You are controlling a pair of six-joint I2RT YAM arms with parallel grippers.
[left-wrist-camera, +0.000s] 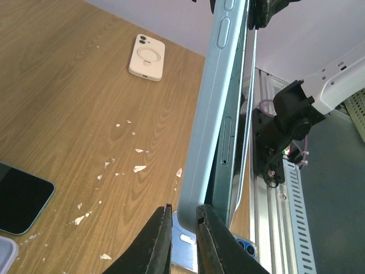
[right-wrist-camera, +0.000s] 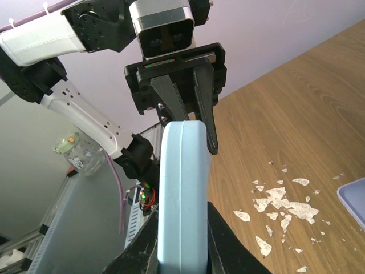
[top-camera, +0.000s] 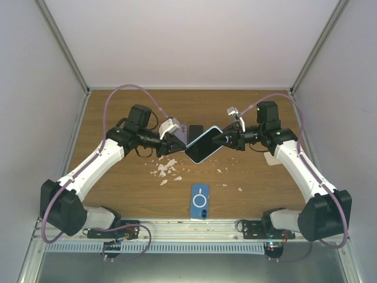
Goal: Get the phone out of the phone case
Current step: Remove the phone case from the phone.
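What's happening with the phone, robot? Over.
Left gripper part open at one end, right gripper shut on the light blue phone case, held above the table. Phone not out yet. White scraps, spare blue case lie below, untouched.

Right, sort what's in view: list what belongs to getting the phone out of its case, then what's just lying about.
Job: light blue case, held off the table; phone in it; left gripper, part open at one end; right gripper, clamped on the other.
Lying about: blue case; cream case; dark phone; white scraps.
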